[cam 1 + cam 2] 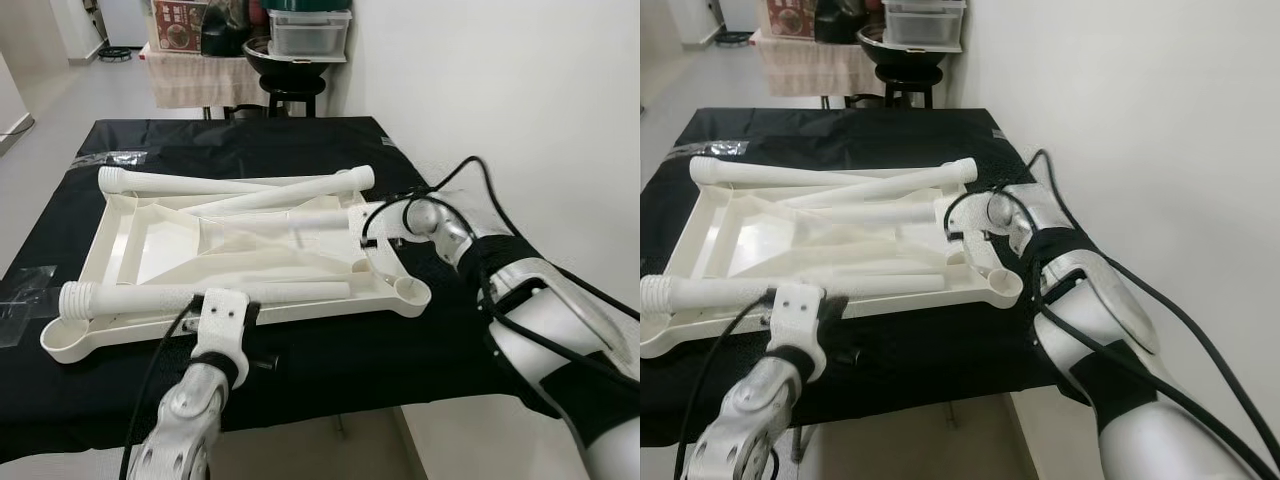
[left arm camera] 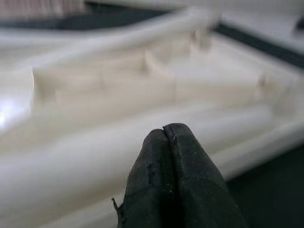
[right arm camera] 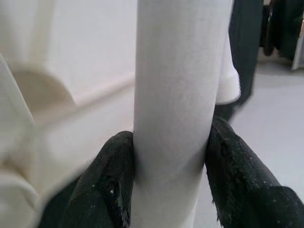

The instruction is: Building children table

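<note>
Nearest, the left gripper (image 2: pixel 164 137) hangs at the near edge of the black-covered table (image 1: pixel 300 370), its fingers pressed together on nothing, just before a white leg (image 1: pixel 200 294) lying along the near side of the upturned white tabletop (image 1: pixel 130 255). At that tabletop's right end, the right gripper (image 3: pixel 171 164) is clamped around another white leg (image 3: pixel 175 95). More legs (image 1: pixel 240 185) cross at the far side. Behind stand a stool (image 1: pixel 290 85) and a clear storage box (image 1: pixel 310 32).
</note>
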Robot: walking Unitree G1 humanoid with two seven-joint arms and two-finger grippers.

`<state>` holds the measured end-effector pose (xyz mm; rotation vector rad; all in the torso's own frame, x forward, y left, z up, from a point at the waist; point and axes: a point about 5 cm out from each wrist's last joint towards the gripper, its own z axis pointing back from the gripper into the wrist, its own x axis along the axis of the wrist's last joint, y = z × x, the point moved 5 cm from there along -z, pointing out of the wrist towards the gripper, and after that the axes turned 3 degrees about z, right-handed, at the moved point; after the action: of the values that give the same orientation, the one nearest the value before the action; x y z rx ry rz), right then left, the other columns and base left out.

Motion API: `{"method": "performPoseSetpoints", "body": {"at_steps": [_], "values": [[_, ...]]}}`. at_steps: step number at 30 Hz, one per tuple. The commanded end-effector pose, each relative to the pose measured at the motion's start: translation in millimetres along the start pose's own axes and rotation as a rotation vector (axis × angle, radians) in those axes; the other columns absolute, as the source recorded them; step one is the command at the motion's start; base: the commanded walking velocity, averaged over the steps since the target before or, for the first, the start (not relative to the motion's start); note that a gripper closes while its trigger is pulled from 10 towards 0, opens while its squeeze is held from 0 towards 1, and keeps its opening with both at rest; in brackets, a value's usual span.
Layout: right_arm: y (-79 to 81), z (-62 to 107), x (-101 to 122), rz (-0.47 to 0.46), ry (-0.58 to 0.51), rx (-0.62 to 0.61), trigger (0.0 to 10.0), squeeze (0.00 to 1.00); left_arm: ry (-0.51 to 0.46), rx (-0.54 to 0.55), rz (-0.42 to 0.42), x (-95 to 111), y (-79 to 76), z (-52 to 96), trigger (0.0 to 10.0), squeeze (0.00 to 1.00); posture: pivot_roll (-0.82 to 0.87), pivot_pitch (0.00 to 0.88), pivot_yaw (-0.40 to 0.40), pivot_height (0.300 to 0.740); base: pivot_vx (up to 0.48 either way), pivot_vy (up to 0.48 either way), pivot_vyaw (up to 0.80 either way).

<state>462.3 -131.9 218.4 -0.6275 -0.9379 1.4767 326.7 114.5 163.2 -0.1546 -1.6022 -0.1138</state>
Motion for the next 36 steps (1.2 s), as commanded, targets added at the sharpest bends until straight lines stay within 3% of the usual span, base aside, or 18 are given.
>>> {"method": "performPoseSetpoints", "body": {"at_steps": [1, 2, 3, 6, 7, 8, 9, 10, 13, 14, 16, 23, 31, 35, 36], "values": [[1.4, -0.3, 2.7, -0.037, -0.025, 0.006, 10.0, 0.0, 0.023, 0.001, 0.005, -7.4, 3.1, 2.0, 10.0, 0.0, -0.01, 0.0, -0.058, 0.74, 0.0, 0.0, 0.0], [1.4, -0.3, 2.7, -0.037, -0.025, 0.006, 10.0, 0.0, 0.023, 0.001, 0.005, -7.4, 3.1, 2.0, 10.0, 0.0, -0.01, 0.0, -0.058, 0.74, 0.0, 0.0, 0.0], [3.4, -1.6, 7.1, -0.103, -0.057, 0.007, 10.0, 0.0, -0.011, 0.002, 0.03, 2.0, 6.6, -2.0, 10.0, 0.0, -0.02, 0.0, -0.052, 0.74, 0.0, 0.0, 0.0], [3.4, -1.6, 7.1, -0.103, -0.057, 0.007, 10.0, 0.0, -0.011, 0.002, 0.03, 2.0, 6.6, -2.0, 10.0, 0.0, -0.02, 0.0, -0.052, 0.74, 0.0, 0.0, 0.0], [7.2, -3.9, 17.0, -0.199, -0.116, 0.014, 10.0, 0.0, -0.07, 0.002, 0.081, 17.8, 14.1, -8.2, 10.0, 1.0, -0.02, 0.0, -0.042, 0.74, 0.0, 0.0, 0.0], [11.0, -5.9, 31.4, -0.295, -0.192, 0.025, 10.0, 0.0, -0.142, 0.014, 0.129, 37.9, 26.9, -17.5, 10.0, 1.0, -0.02, 0.0, -0.031, 0.74, 0.0, 0.0, 0.0], [11.0, -5.9, 31.4, -0.295, -0.192, 0.025, 10.0, 0.0, -0.142, 0.014, 0.129, 37.9, 26.9, -17.5, 10.0, 1.0, -0.02, 0.0, -0.031, 0.74, 0.0, 0.0, 0.0], [13.3, -6.7, 41.0, -0.357, -0.243, 0.033, 10.0, 0.0, -0.191, 0.022, 0.161, 52.1, 35.8, -23.0, 10.0, 1.0, -0.02, 0.0, -0.031, 0.74, 0.0, 0.0, 0.0], [14.9, -6.9, 48.3, -0.391, -0.279, 0.041, 10.0, 0.0, -0.226, 0.031, 0.183, 62.6, 43.3, -27.8, 10.0, 1.0, -0.02, 0.0, -0.028, 0.74, 0.0, 0.0, 0.0], [14.1, -6.1, 58.9, -0.421, -0.331, 0.035, 10.0, 0.0, -0.277, 0.046, 0.181, 78.8, 56.7, -35.8, 10.0, 1.0, -0.02, 0.0, -0.021, 0.74, 0.0, 0.0, 0.0], [13.4, -5.2, 63.3, -0.427, -0.356, 0.031, 10.0, 0.0, -0.302, 0.053, 0.179, 86.4, 63.2, -39.1, 10.0, 1.0, -0.02, 0.0, -0.021, 0.74, 0.0, 0.0, 0.0], [14.4, 0.4, 76.5, -0.393, -0.435, 0.041, 10.0, 0.0, -0.335, 0.031, 0.232, 98.1, 67.5, -45.0, 10.0, 1.0, -0.03, 0.0, -0.016, 0.74, 0.0, 0.0, 0.0], [15.1, 9.8, 91.0, -0.342, -0.512, 0.049, 10.0, 0.0, -0.356, -0.09, 0.274, 106.7, 50.0, -55.6, 10.0, 1.0, -0.03, 0.0, -0.004, 0.74, 0.0, 0.0, 0.0], [20.4, 17.3, 102.0, -0.289, -0.576, 0.071, 10.0, 0.0, -0.362, -0.102, 0.274, 109.9, 52.1, -57.6, 10.0, 1.0, -0.03, 0.0, -0.001, 0.74, 0.0, 0.0, 0.0], [22.6, 20.0, 105.2, -0.279, -0.596, 0.08, 10.0, 0.0, -0.37, -0.099, 0.271, 112.5, 55.0, -57.9, 10.0, 0.0, -0.03, 0.0, -0.002, 0.74, 0.0, 0.0, 0.0]]}}
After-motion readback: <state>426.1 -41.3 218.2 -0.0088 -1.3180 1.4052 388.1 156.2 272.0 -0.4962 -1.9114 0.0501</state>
